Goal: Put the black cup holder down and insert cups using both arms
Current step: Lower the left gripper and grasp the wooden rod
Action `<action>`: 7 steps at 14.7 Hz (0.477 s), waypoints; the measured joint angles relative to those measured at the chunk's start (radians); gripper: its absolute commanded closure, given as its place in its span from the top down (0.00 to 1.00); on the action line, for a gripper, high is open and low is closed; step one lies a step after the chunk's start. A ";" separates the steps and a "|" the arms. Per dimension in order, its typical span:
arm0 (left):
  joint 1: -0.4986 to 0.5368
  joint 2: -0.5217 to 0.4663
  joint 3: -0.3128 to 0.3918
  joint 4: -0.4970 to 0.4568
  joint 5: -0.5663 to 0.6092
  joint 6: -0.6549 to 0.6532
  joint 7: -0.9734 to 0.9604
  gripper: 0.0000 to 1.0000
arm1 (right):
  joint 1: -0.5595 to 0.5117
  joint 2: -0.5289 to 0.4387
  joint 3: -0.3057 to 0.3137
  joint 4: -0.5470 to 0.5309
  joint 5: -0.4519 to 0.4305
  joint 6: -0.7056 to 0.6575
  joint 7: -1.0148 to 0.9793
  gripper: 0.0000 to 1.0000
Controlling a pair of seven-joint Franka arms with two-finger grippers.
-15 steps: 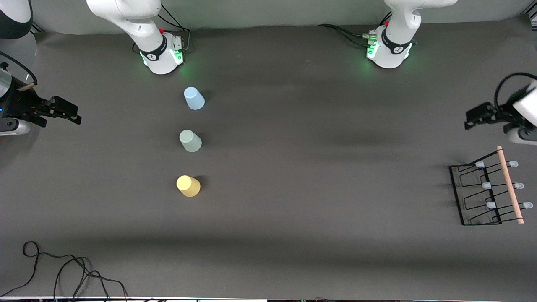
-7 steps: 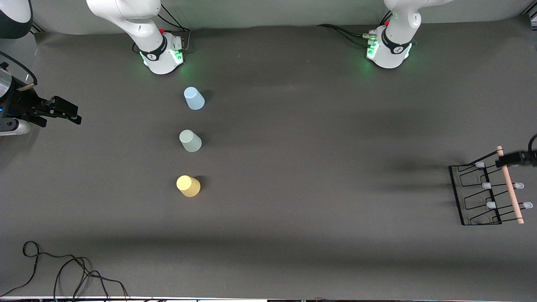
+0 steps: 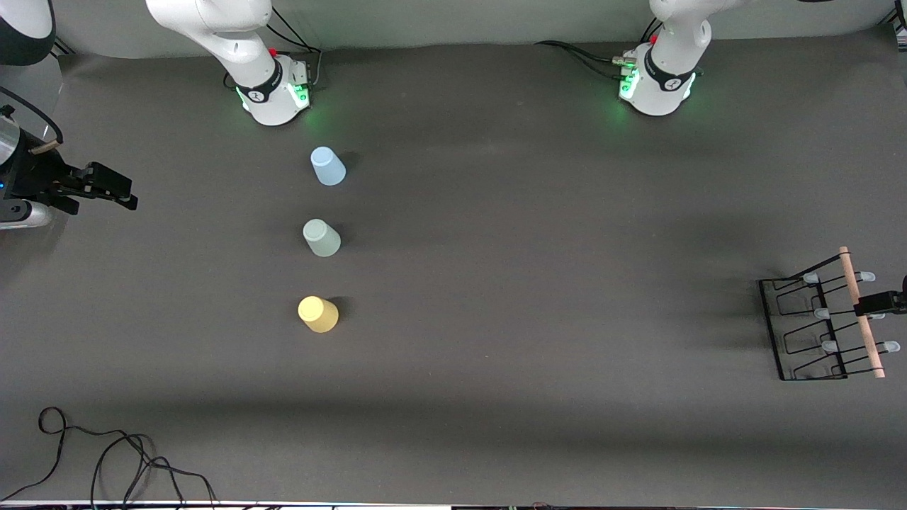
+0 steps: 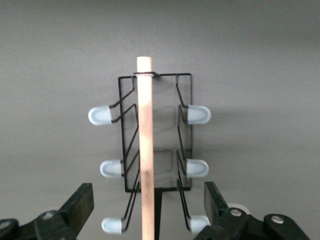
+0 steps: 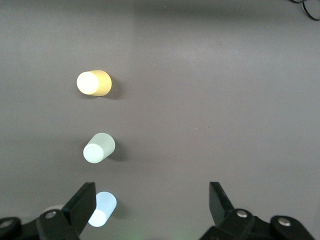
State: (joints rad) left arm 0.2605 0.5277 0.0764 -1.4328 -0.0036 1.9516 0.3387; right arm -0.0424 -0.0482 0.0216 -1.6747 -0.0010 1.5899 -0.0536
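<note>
The dark grey table (image 3: pixel 496 319) fills the front view, with the two white arm bases at its top edge: the right arm's base (image 3: pixel 273 88) at about 11 o'clock, the left arm's base (image 3: pixel 659 85) at about 1 o'clock, both lit green.

The black cup holder (image 3: pixel 815 329) stands at 3 o'clock in the front view, at the left arm's end of the table – a thin wire rack with a light wooden rod handle (image 3: pixel 861 312) along its top and pale capped pegs (image 4: pixel 99 116) sticking out to either side. In the left wrist view the rod (image 4: pixel 146 150) runs straight up the middle, three pegs on each side of it.

The left gripper (image 4: pixel 149 212) hangs over the cup holder, its fingers spread wide with the rod between them; neither finger touches the rod. In the front view only its tip (image 3: pixel 879 303) shows at the 3 o'clock edge, over the handle.

The right gripper (image 3: pixel 106 190) waits at 9 o'clock in the front view, over the right arm's end of the table, fingers apart and holding nothing.

Three cups stand upside down in a row – well apart from the cup holder. The light blue cup (image 3: pixel 327 166) is farthest from the front camera, the grey-green cup (image 3: pixel 322 238) sits in the middle, and the yellow cup (image 3: pixel 318 314) is nearest.

A black cable (image 3: pixel 106 460) lies looped at 7 o'clock.
</note>
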 measured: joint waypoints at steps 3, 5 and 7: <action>0.002 0.029 -0.001 -0.022 0.000 0.068 0.018 0.49 | 0.000 0.000 0.000 0.000 0.000 0.000 0.000 1.00; 0.003 0.038 -0.001 -0.029 0.000 0.080 0.022 0.34 | 0.000 0.000 -0.002 0.000 0.000 0.000 0.001 1.00; 0.003 0.039 -0.002 -0.029 0.000 0.081 0.024 0.21 | 0.000 0.000 -0.002 0.000 0.000 0.000 0.001 1.00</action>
State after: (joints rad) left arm 0.2636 0.5665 0.0745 -1.4616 -0.0036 2.0329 0.3622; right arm -0.0427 -0.0482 0.0196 -1.6746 -0.0010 1.5899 -0.0529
